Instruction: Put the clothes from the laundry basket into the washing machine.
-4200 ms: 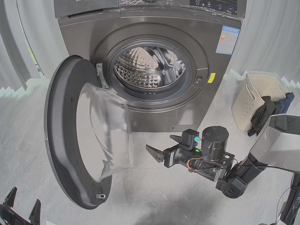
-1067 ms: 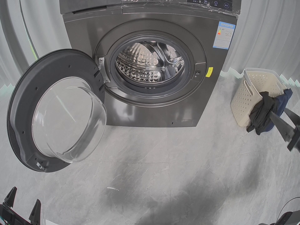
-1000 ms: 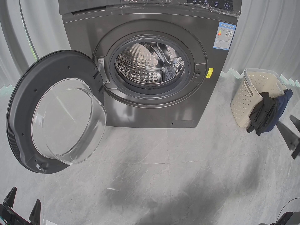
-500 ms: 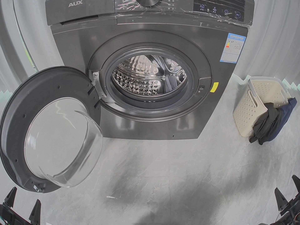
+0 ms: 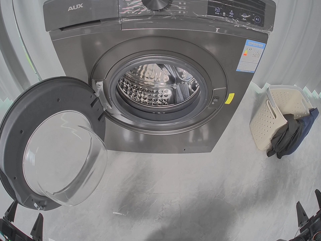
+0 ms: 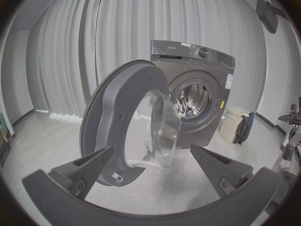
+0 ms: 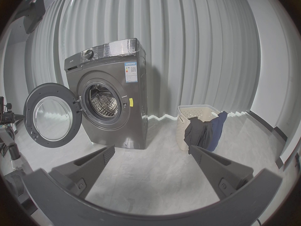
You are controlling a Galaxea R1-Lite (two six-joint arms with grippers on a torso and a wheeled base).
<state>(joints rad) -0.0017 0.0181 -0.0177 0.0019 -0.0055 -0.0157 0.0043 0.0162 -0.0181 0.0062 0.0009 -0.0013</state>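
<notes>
The grey washing machine [image 5: 160, 34] stands ahead with its round door [image 5: 36, 117] swung wide open to the left, and the steel drum [image 5: 157, 84] holds nothing. To the machine's right stands a cream laundry basket [image 5: 267, 117] with a black garment [image 5: 287, 134] and a dark blue garment [image 5: 309, 121] draped over its rim. My left gripper [image 5: 23, 218] sits open at the lower left corner, far from the basket. My right gripper [image 5: 309, 206] is open at the lower right, low and short of the basket [image 7: 191, 116].
Pale curtains [image 7: 194, 47] hang behind the machine and basket. The grey tiled floor [image 5: 184, 184] lies between me and the machine. The open door [image 6: 125, 116] juts out close to my left gripper [image 6: 150, 154].
The right gripper has pulled back from the machine's front and from beside the basket to the lower right corner. The door swung further open. The head view moved closer to the machine.
</notes>
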